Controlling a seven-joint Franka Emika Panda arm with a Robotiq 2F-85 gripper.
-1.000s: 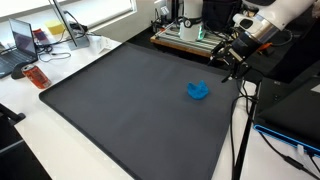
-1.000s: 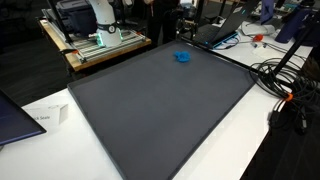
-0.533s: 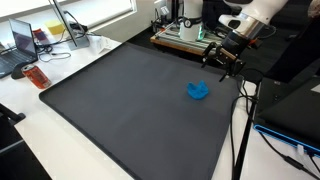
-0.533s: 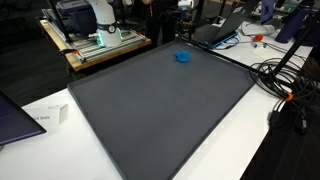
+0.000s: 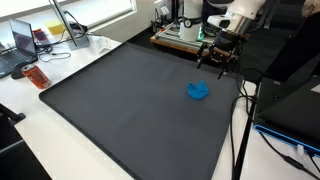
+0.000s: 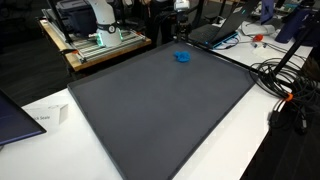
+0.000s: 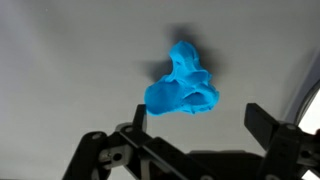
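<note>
1. The blue lump (image 5: 199, 91) looks soft and light to me, perhaps a crumpled cloth or a squashy toy; I cannot tell which. I judge it would give under a squeeze rather than crack, and it probably weighs next to nothing.
2. The best hold, I think, is across its bunched, raised middle, which shows clearly in the wrist view (image 7: 182, 82). The thinner edges might only fold or slip out.
3. It is one bright sky blue all over, knobbly and uneven. In the wrist view a narrower lobe sits at 12 o'clock and a wider body spreads toward 5 o'clock, with a faint shadow beside it.
4. It lies alone on the dark mat (image 5: 120, 110) that covers the white surface (image 5: 30, 120). In an exterior view it sits toward the mat's 2 o'clock corner. In an exterior view (image 6: 182, 57) from another spot it lies near the far edge, at about 12 o'clock.
5. The pincer (image 5: 218, 62) stands wide open and holds nothing. It hangs in the air at about 1 o'clock from the lump, near but not touching.
</note>
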